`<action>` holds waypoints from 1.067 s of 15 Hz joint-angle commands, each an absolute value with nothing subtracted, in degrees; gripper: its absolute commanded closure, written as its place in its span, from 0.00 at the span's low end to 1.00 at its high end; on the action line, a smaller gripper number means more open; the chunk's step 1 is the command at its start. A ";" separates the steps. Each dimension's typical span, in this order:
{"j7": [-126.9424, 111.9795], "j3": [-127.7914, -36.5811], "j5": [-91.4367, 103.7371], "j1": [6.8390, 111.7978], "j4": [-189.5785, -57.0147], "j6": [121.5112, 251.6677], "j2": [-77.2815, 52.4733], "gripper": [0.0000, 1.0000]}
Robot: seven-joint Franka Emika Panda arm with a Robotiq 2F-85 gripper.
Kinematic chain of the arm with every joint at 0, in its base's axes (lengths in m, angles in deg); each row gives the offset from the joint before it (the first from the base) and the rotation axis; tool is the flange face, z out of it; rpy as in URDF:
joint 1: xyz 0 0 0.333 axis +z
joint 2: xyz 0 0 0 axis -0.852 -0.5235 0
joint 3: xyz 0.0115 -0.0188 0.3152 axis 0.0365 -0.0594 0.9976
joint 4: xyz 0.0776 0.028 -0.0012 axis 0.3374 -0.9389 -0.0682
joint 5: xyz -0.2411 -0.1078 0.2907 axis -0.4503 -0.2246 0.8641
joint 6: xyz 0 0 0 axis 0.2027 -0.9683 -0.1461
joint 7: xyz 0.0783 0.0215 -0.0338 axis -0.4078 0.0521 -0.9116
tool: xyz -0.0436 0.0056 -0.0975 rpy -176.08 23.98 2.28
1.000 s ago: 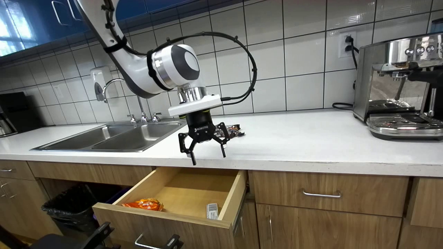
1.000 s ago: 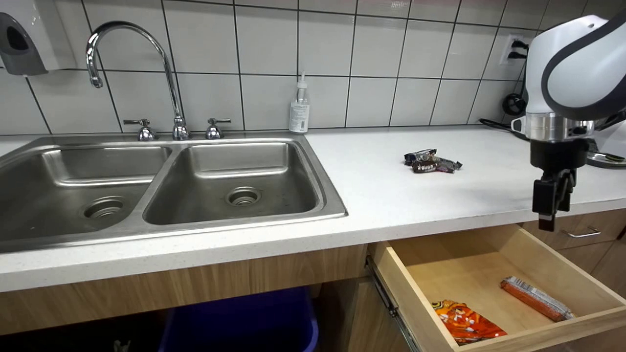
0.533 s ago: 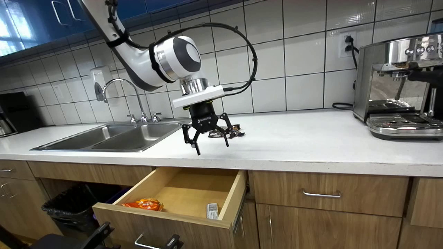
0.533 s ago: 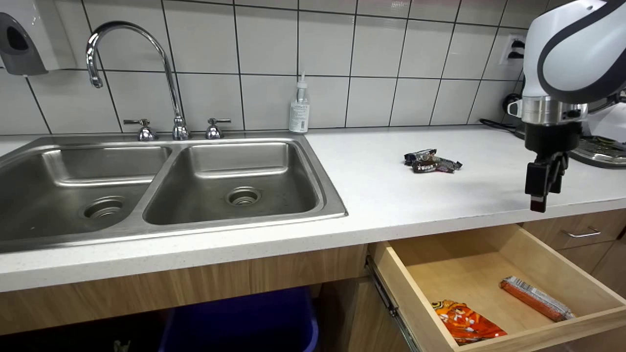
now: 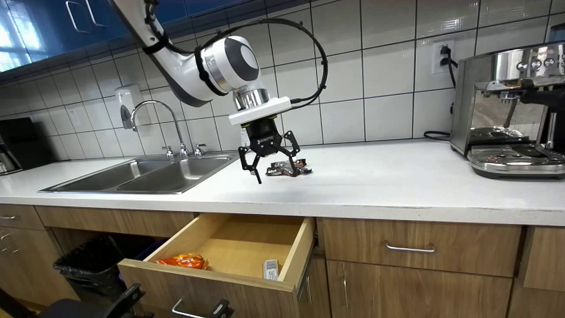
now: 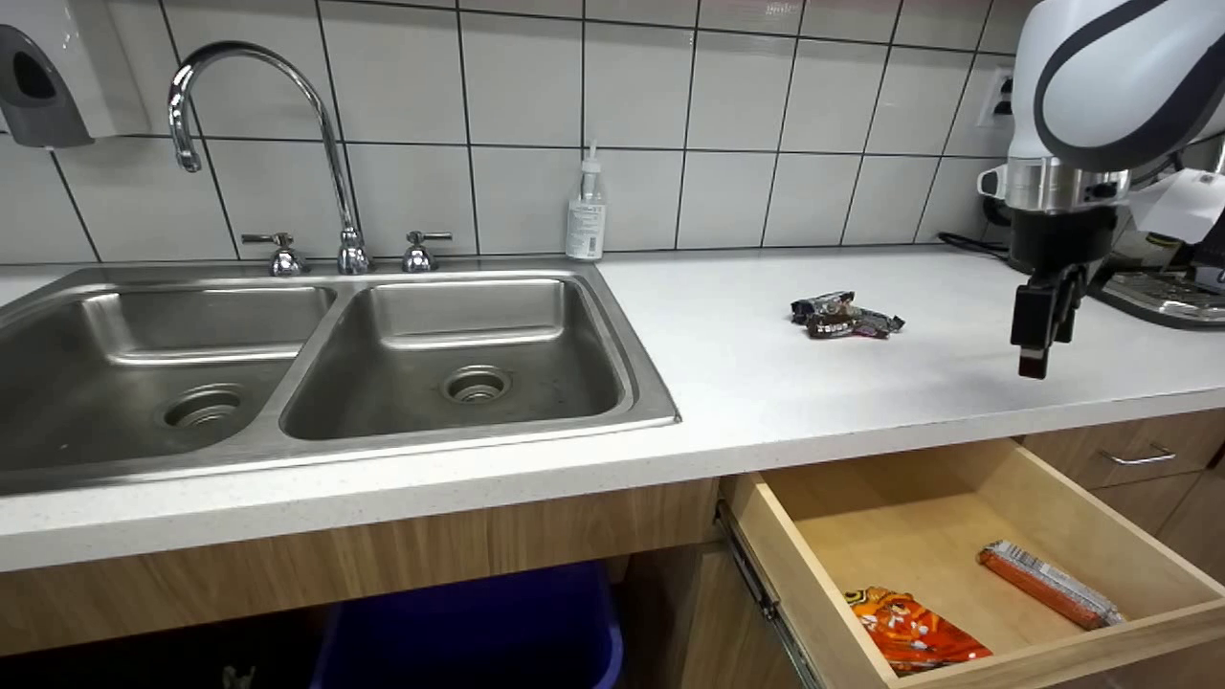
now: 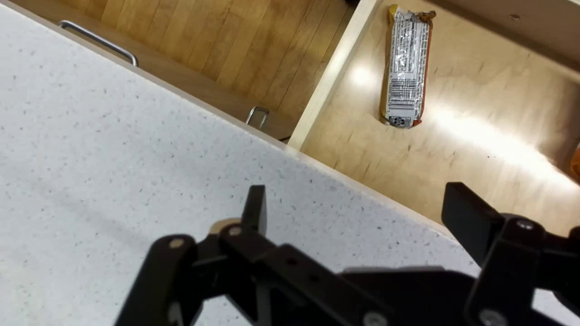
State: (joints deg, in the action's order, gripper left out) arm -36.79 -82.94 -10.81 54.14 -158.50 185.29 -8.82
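My gripper (image 5: 277, 177) is open and empty, pointing down above the front part of the white counter (image 5: 375, 185). It also shows edge-on in an exterior view (image 6: 1038, 364). In the wrist view its jaws (image 7: 356, 186) stand wide apart, with the counter edge and the open drawer (image 7: 453, 149) beyond. Nearest on the counter is a small pile of dark wrapped bars (image 6: 842, 318), behind the gripper (image 5: 289, 169) and apart from it. Inside the drawer lie an orange packet (image 6: 909, 632) and an orange-and-silver wrapped bar (image 6: 1053, 586), which also shows in the wrist view (image 7: 407, 68).
A double steel sink (image 6: 651, 407) with a tall faucet (image 6: 335, 144) is set into the counter. A clear pump bottle (image 6: 586, 225) stands behind it. An espresso machine (image 5: 521, 132) stands at the counter's far end. The drawer juts out below the counter edge, near a black-lined bin (image 5: 95, 260).
My gripper has risen and moved back from above the drawer's rear, at the counter edge, to over the counter, closer to the pile of bars. It has stayed open. The drawer's contents have not moved.
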 commanded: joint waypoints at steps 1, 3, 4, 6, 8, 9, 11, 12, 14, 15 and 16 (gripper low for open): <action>-40.67 -81.98 -11.50 53.83 -154.04 182.16 -10.68 0.00; -42.50 -81.66 -11.58 53.80 -152.27 181.46 -11.64 0.00; -43.49 -81.50 -11.56 53.76 -151.36 181.12 -12.15 0.00; -45.04 -81.24 -11.60 53.71 -149.66 180.65 -13.13 0.00; -46.61 -80.93 -11.78 53.76 -148.24 180.26 -14.00 0.00; -47.38 -80.78 -11.94 53.88 -147.62 180.03 -14.37 0.00; -49.05 -80.35 -11.75 54.06 -146.47 179.07 -15.08 0.00; -49.74 -80.09 -11.70 54.18 -145.87 178.78 -15.37 0.00; -50.76 -79.71 -11.77 54.44 -144.83 178.42 -16.10 0.00; -51.42 -79.52 -11.86 54.53 -144.26 178.27 -16.50 0.00; -52.00 -79.41 -12.03 54.67 -143.71 178.10 -16.88 0.00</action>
State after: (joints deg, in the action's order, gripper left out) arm -49.40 -80.20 -10.83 54.60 -147.14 181.01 -15.22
